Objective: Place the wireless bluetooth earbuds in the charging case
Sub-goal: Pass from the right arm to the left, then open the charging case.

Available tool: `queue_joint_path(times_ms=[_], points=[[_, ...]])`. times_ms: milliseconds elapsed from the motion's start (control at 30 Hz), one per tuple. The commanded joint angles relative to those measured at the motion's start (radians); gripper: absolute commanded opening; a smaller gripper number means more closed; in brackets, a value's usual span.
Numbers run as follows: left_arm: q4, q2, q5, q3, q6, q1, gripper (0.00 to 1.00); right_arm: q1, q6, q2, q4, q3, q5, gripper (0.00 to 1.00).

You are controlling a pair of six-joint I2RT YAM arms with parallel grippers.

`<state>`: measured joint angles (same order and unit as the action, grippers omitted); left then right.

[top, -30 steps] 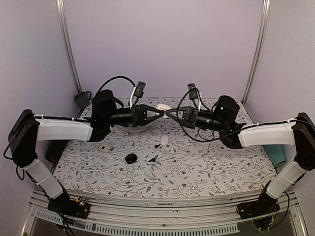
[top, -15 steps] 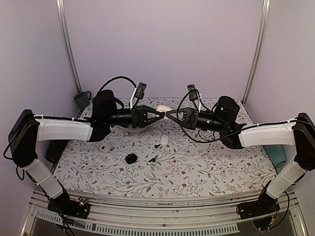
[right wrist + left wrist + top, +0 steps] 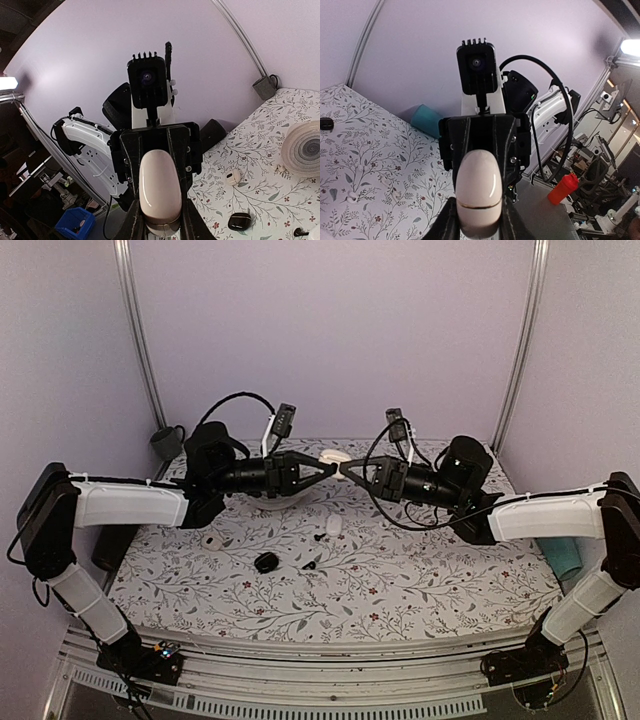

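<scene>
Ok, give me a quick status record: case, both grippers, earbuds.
charging case: held in the air above the table, lid looks closed
left gripper: shut on the charging case
right gripper: shut on the same case from the opposite side
earbuds: two, loose on the table, both right of the centre
inserted: none yet

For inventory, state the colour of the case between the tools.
The case is cream-white; left wrist view.

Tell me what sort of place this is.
Probably a robotics lab test cell: left arm and right arm bolted at a floral table, enclosed by plain walls with metal rails.
</scene>
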<state>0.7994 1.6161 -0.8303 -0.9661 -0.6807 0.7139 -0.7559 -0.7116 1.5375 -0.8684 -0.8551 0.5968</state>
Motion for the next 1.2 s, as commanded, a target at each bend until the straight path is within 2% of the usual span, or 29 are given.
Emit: queue_joint_path(times_ms=[0,133,267,400,500,733,833,1167], points=[[0.073,-0.009,-0.027,-0.014,-0.011,0.017,0.23,0.008,-0.025,0.001,-0.038,0.015,-0.034,0.06],[0.072,-0.009,-0.020,-0.015,-0.004,0.017,0.12,0.007,-0.032,0.012,-0.051,0.020,-0.034,0.07],[0.016,-0.018,-0.028,-0.027,0.052,0.015,0.00,0.007,-0.030,-0.007,-0.043,0.045,-0.073,0.18],[-0.092,-0.047,-0.027,-0.040,0.154,0.016,0.00,0.009,0.006,-0.043,0.025,0.049,-0.098,0.48],[-0.154,-0.070,-0.036,-0.046,0.226,0.015,0.00,0.009,0.036,-0.073,0.077,0.051,-0.124,0.59],[-0.285,-0.104,-0.030,-0.066,0.381,0.017,0.00,0.012,0.085,-0.092,0.155,0.031,-0.092,0.64],[-0.320,-0.109,-0.026,-0.074,0.409,0.018,0.00,0.009,0.108,-0.100,0.183,0.021,-0.081,0.67],[-0.360,-0.112,-0.033,-0.088,0.448,0.028,0.00,0.001,0.160,-0.088,0.250,-0.033,-0.100,0.69]])
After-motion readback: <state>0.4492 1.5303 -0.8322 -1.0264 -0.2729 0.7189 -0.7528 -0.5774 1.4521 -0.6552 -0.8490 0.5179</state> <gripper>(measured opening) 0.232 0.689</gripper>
